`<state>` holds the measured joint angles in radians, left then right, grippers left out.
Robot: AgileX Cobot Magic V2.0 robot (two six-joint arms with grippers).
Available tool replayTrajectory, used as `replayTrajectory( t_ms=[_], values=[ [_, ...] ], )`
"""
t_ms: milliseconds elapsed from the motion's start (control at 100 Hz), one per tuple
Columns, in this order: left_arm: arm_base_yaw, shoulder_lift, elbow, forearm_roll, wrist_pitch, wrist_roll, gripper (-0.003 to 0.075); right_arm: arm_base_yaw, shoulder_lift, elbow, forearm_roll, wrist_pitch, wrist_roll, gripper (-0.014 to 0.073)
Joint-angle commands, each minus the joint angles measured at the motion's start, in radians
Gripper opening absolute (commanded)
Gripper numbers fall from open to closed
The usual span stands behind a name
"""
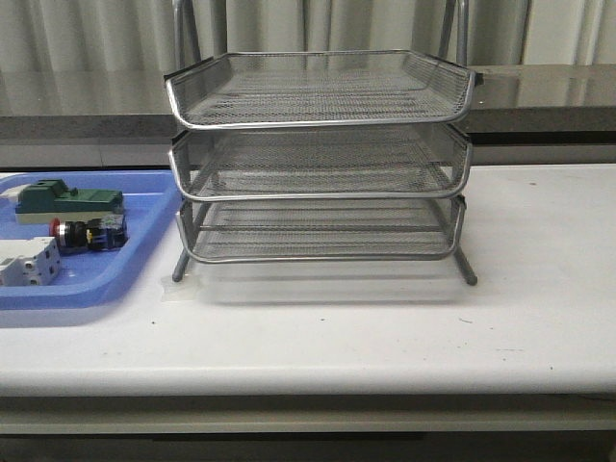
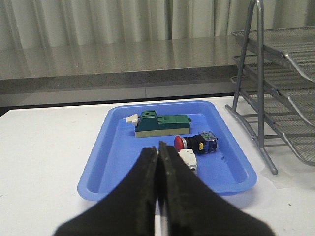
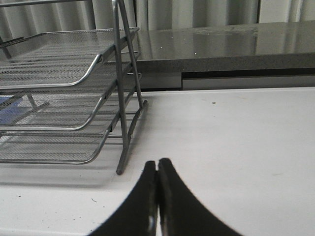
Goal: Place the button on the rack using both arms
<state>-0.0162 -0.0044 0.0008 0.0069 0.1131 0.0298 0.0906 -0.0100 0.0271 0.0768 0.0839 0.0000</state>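
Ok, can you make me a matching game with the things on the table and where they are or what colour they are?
Things:
1. button
2. rack
3. green block
4. left end effector

Descriptions:
A. silver wire mesh, three tiers, standing on the white table
B. shut, empty, hovering by the near side of the blue tray
C. red head, lying in the blue tray between the other two parts
D. lying at the far side of the blue tray

Pairs: 1-C, 2-A, 3-D, 4-B
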Motion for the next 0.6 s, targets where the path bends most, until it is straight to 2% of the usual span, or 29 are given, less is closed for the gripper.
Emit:
replayTrajectory(
  t_ms=[0,180,420,530,590],
  values=[
    [-0.006,-0.031,0.047,-0.007,-0.075,-0.011,-0.002,-0.005,-0.021,-0.014,-0.008,-0.084,0.0,-0.0069],
    [-0.006,-0.031,0.047,-0.007,-0.075,-0.011,-0.002,-0.005,-0.021,-0.014,-0.008,-0.084,0.0,-0.0069],
    [-0.006,-0.031,0.047,-0.007,-0.075,-0.011,-0.002,-0.005,-0.021,-0.026,0.004,-0.234,0.0,-0.0069],
    [-0.006,-0.031,0.047,-0.007,-0.075,-0.011,-0.002,-0.005,-0.017,-0.091,0.027,-0.167,0.0,-0.0069],
    [-0.006,-0.031,0.047,-0.007,-0.075,-0.011,-0.002,-0.005,-0.004,-0.14,0.03,-0.084,0.0,-0.0069]
  ],
)
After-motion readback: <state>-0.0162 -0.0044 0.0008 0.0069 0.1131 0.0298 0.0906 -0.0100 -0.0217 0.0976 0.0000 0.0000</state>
